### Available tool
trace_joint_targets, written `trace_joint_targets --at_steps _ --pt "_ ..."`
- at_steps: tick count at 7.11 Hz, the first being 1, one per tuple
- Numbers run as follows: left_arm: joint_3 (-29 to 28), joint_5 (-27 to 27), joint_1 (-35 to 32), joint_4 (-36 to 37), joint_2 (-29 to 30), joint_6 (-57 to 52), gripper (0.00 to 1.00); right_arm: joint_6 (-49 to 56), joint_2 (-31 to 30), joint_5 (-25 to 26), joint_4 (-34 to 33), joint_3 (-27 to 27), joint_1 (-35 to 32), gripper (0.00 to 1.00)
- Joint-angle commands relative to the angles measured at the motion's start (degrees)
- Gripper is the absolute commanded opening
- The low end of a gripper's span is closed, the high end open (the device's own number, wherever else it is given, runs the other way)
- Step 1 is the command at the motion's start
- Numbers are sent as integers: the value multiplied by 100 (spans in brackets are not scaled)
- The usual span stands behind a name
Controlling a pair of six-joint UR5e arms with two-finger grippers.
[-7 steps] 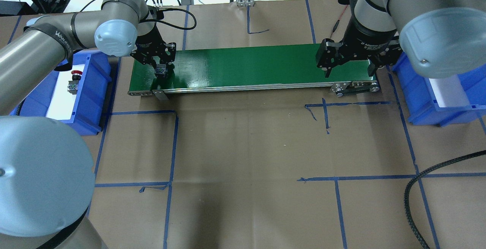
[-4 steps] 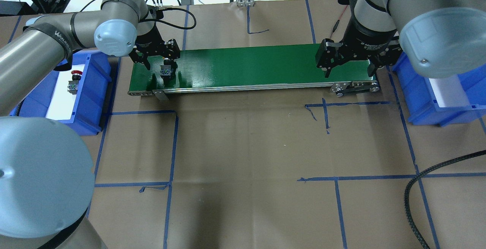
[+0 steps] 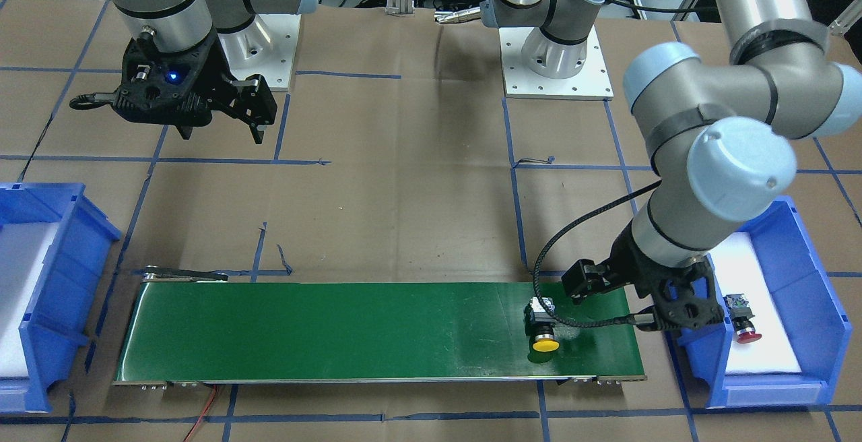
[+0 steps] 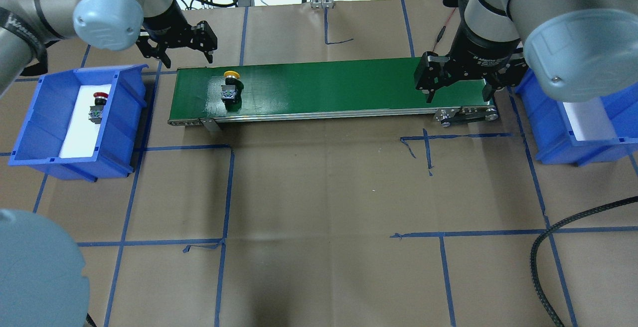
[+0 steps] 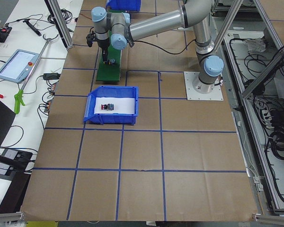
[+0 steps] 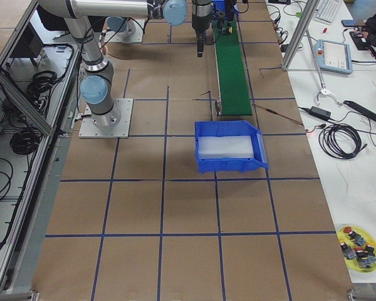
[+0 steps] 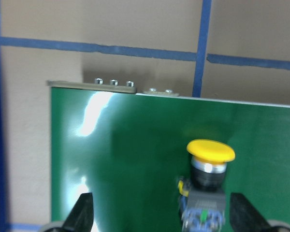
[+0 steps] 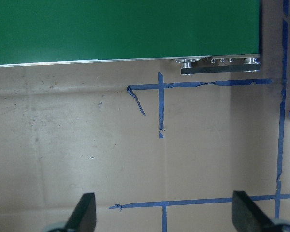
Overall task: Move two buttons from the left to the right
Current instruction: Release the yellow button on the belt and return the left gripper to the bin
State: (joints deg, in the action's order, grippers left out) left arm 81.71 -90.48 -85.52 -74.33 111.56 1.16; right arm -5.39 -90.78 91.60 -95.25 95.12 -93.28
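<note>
The yellow button (image 4: 230, 86) lies on its side on the left end of the green conveyor belt (image 4: 324, 87), cap pointing away from the robot; it also shows in the front view (image 3: 542, 329) and the left wrist view (image 7: 210, 181). The red button (image 4: 98, 103) lies in the left blue bin (image 4: 127, 117), also in the front view (image 3: 744, 326). My left gripper (image 4: 187, 59) is open and empty, above the belt's far left edge, apart from the yellow button. My right gripper (image 4: 457, 95) is open and empty over the bare table, on the near side of the belt's right end.
The right blue bin (image 4: 548, 117) with a white liner stands beyond the belt's right end. A black cable (image 4: 541, 247) loops at the front right. Blue tape lines cross the brown table cover. Cables and gear lie along the far edge.
My left gripper opened, let go of the yellow button on the belt and drew back up and to the far left. The right arm has not moved.
</note>
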Motion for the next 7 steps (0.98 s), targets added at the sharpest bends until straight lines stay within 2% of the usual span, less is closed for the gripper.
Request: trace_joint_targets --at_steps 1,3,7 --pt "-5 47 271 -450 -476 -168 100 -14 104 -19 -81 -2 2 100" --pt "3 48 718 -460 -486 -755 100 -23 78 -63 -12 -2 2 100" --pt "3 48 2185 -408 -302 -2669 100 -14 52 -46 226 -2 -6 100"
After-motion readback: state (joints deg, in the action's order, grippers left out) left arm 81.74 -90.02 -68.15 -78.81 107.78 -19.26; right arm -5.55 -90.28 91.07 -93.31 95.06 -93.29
